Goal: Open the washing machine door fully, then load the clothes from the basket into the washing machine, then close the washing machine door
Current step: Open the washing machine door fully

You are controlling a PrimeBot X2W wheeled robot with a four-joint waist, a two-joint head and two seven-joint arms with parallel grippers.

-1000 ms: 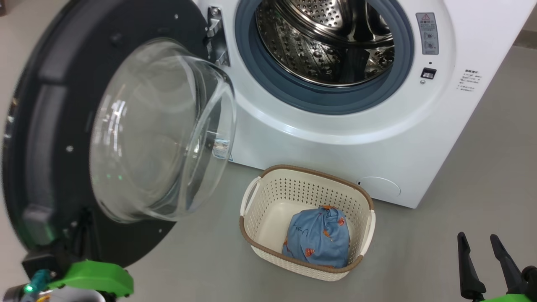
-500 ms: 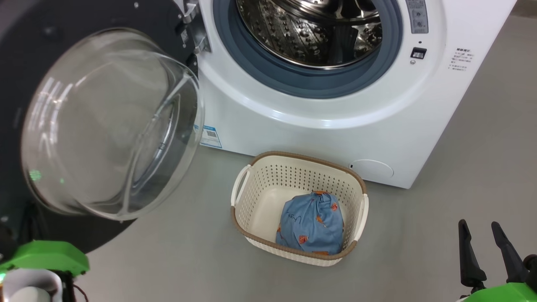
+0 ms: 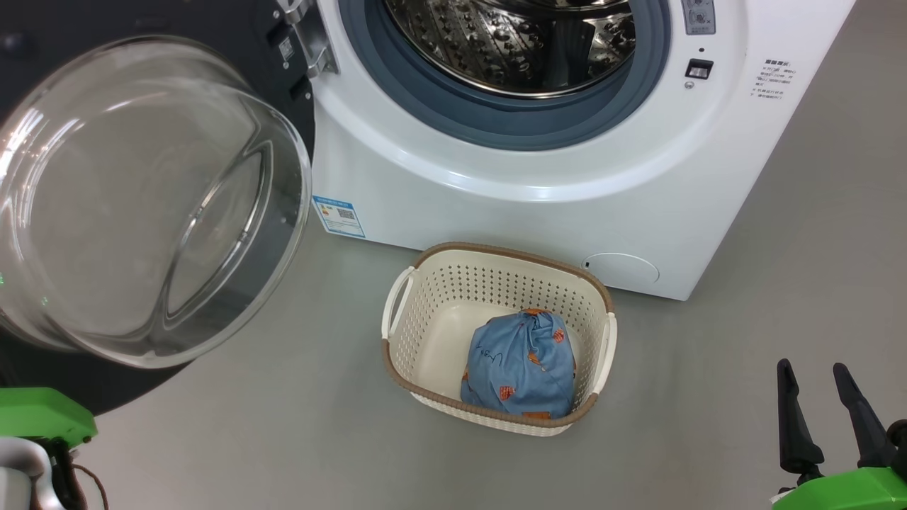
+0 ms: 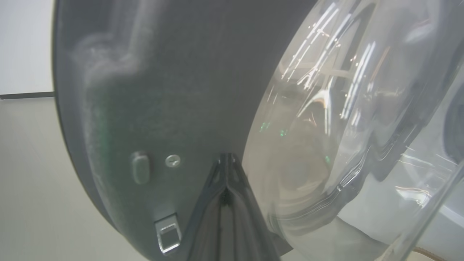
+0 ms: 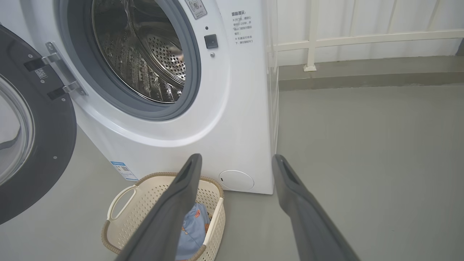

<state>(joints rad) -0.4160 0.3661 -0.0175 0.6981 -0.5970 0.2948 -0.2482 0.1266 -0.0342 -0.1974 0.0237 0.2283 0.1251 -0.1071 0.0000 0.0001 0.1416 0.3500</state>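
The washing machine (image 3: 538,205) stands with its steel drum (image 3: 510,42) exposed. Its black door (image 3: 280,78) hangs swung out to the left, the clear glass bowl (image 3: 142,198) bulging toward me. In the left wrist view my left gripper (image 4: 225,157) is shut, its tips against the door's dark inner face (image 4: 152,90) beside the bowl. The cream basket (image 3: 496,249) sits on the floor before the machine and holds one light blue bundle of clothes (image 3: 521,372). My right gripper (image 3: 811,368) hovers open and holds nothing, right of the basket (image 5: 123,203).
Bare grey floor (image 3: 779,283) spreads to the right of the machine. A white railing and a low kerb (image 5: 362,76) run behind it. My left arm's green wrist mount (image 3: 42,418) sits under the door's lower edge. A blue label sticker (image 3: 339,216) marks the machine's lower left front.
The door has swung wider to the left, uncovering the blue label sticker. The head camera has shifted, so the machine and basket sit higher and further left. The right gripper stays open.
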